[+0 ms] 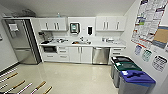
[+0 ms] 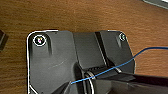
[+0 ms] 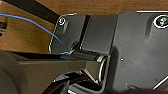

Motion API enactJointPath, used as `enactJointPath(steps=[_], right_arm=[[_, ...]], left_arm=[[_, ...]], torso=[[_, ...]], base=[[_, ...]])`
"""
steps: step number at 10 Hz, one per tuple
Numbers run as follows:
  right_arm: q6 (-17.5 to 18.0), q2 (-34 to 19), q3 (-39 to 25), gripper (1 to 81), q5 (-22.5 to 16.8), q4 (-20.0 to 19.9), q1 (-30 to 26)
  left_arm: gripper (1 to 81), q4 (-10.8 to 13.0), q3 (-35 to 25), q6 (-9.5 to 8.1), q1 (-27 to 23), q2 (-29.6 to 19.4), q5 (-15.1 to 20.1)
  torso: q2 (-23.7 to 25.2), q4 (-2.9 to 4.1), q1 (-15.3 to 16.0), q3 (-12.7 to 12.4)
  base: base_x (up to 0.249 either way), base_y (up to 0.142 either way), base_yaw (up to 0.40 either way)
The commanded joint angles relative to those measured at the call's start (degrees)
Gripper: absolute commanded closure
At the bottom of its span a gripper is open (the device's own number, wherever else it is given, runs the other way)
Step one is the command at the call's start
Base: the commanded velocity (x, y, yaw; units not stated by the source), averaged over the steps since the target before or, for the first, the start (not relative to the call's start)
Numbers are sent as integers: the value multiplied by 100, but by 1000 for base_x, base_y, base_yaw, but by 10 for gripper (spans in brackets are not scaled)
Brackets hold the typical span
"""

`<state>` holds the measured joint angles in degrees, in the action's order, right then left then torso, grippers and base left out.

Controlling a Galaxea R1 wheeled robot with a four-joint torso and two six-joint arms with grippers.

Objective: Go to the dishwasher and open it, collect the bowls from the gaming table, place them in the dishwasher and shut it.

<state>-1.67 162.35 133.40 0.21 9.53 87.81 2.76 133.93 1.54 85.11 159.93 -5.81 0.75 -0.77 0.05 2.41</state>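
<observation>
Head view: closed dishwasher (image 1: 100, 55) under counter (image 1: 110, 45).

My view ahead: the dishwasher (image 1: 100, 55), brushed steel front, door shut, sits under the counter (image 1: 100, 45) between white cabinets (image 1: 80, 54).

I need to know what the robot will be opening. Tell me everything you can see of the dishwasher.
The dishwasher is an under-counter unit with a brushed steel-looking front and a horizontal bar handle near its top. Its door is shut and upright. It sits under the white countertop, between white cabinet doors and a stack of white drawers, resting on the pale floor.
</observation>
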Motion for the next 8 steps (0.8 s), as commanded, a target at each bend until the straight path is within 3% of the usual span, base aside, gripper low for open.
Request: enactJointPath(steps=[1, 5, 8], right_arm=[[-26, -51, -96, 10, -284, -22, -268], [-26, -43, -87, 10, -284, -22, -259], [-26, -43, -87, 10, -284, -22, -267]], left_arm=[[10, 58, -68, 40, -289, -57, 274], [10, 58, -68, 40, -289, -57, 283], [10, 58, -68, 40, -297, -75, 283]], torso=[[0, 0, 0, 0], [0, 0, 0, 0], [0, 0, 2, 0]], base=[[136, -89, 0], [128, -76, 0], [119, 0, 0]])
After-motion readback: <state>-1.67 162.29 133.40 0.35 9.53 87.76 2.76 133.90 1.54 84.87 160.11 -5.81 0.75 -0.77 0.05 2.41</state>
